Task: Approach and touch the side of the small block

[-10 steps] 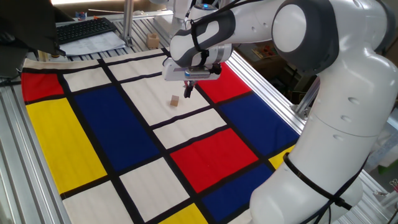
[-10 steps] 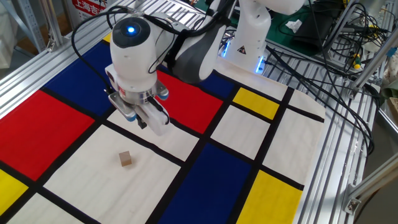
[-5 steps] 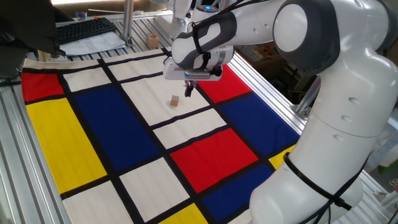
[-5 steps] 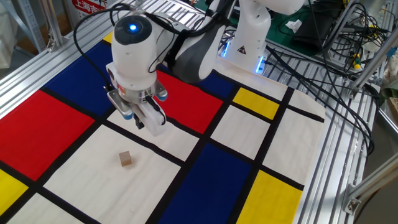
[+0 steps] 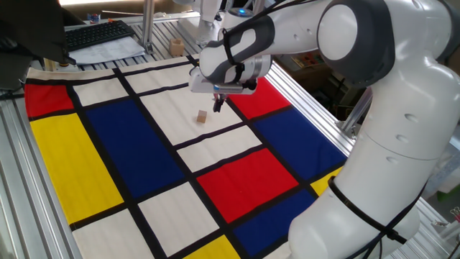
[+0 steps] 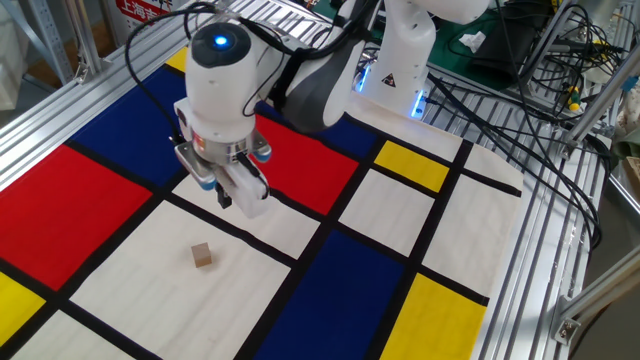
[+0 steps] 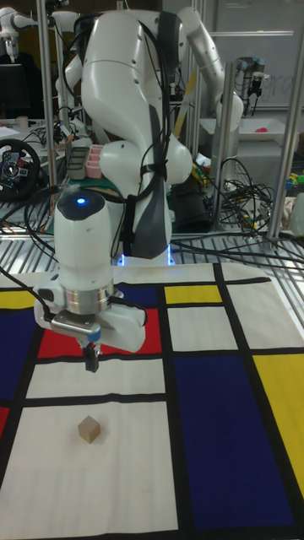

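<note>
The small block is a tiny light-brown cube lying on a white panel of the coloured mat. My gripper hangs above the mat, a short way behind and beside the block, apart from it. Its dark fingers are closed together into one narrow tip pointing down, with nothing held. In the tall fixed view the tip is almost straight behind the block, with bare white mat and a black stripe between them.
The mat has red, blue, yellow and white panels with black stripes. Aluminium rails border it. A bigger tan block and a keyboard lie beyond the far edge. Cables run beside the robot base.
The gripper has shifted slightly, drifting a little up and to the right in the other fixed view. The block has stayed where it was.
</note>
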You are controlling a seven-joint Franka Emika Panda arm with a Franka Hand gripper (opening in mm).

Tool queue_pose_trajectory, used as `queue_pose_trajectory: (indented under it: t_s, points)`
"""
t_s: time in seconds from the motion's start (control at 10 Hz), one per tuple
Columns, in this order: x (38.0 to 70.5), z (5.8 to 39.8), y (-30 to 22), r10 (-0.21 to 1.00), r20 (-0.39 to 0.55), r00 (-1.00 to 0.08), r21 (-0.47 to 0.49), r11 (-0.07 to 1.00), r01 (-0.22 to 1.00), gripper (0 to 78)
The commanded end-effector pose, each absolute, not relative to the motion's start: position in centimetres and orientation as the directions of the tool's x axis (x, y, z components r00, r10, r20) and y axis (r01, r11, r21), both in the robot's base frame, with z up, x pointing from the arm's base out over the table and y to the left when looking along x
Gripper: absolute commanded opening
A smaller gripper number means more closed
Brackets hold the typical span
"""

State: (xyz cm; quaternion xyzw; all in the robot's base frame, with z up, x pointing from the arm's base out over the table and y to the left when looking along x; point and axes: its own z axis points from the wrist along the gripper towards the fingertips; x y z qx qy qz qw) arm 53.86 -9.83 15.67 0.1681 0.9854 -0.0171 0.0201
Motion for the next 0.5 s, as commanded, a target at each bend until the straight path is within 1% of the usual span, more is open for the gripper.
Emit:
queue_pose_trajectory:
  t_s: [0.1, 0.5]
  points:
    - [53.5, 15.48, -9.68, 0.233, -0.04, -0.972, -0.011, 0.972, 0.234, 0.0]
    - [53.5, 15.48, -9.68, 0.199, -0.026, -0.98, -0.017, 0.98, 0.2, 0.0]
